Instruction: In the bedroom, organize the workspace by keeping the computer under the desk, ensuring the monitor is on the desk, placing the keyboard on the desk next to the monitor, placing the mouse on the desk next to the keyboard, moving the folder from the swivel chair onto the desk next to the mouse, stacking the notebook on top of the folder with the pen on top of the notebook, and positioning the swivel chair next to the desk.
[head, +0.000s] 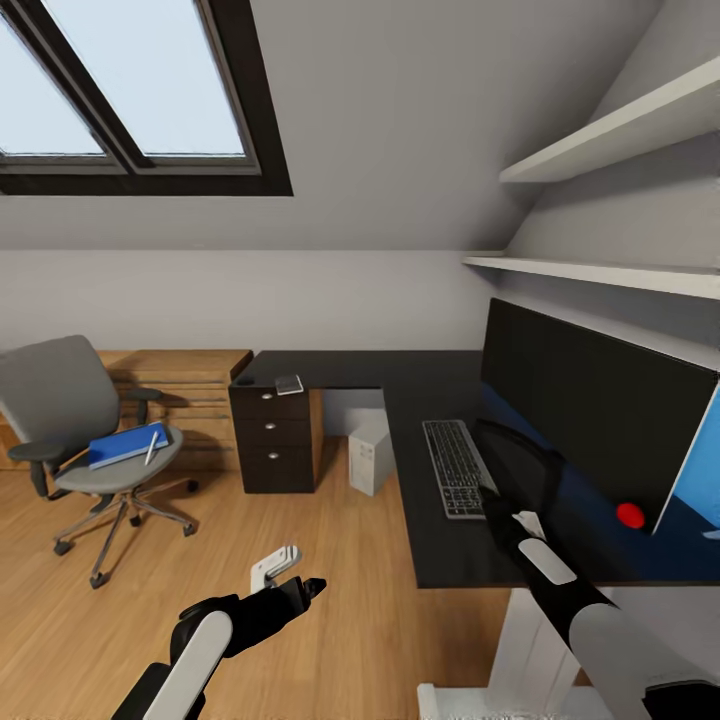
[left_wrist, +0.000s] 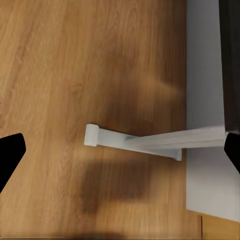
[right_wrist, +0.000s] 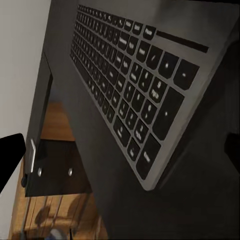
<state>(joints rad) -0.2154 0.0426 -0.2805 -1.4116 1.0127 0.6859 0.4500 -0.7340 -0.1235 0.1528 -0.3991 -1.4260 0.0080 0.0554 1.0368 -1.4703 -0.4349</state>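
Fingers of the left gripper (head: 300, 585) spread wide, empty, hanging over the wood floor (head: 330, 560). Right gripper (right_wrist: 120, 150) fingers also wide apart, empty, just above the keyboard (head: 457, 467), which lies flat on the desk (head: 420, 390) in front of the monitor (head: 590, 410). Computer (head: 370, 455) stands on the floor under the desk. Folder (head: 127, 446) with pen (head: 151, 446) on top lies on the swivel chair (head: 75, 430), well apart from the desk.

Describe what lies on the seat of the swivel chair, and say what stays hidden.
On the swivel chair seat lies the blue folder with the white pen resting on top. The seat area under the folder is covered, so anything beneath it cannot be seen.
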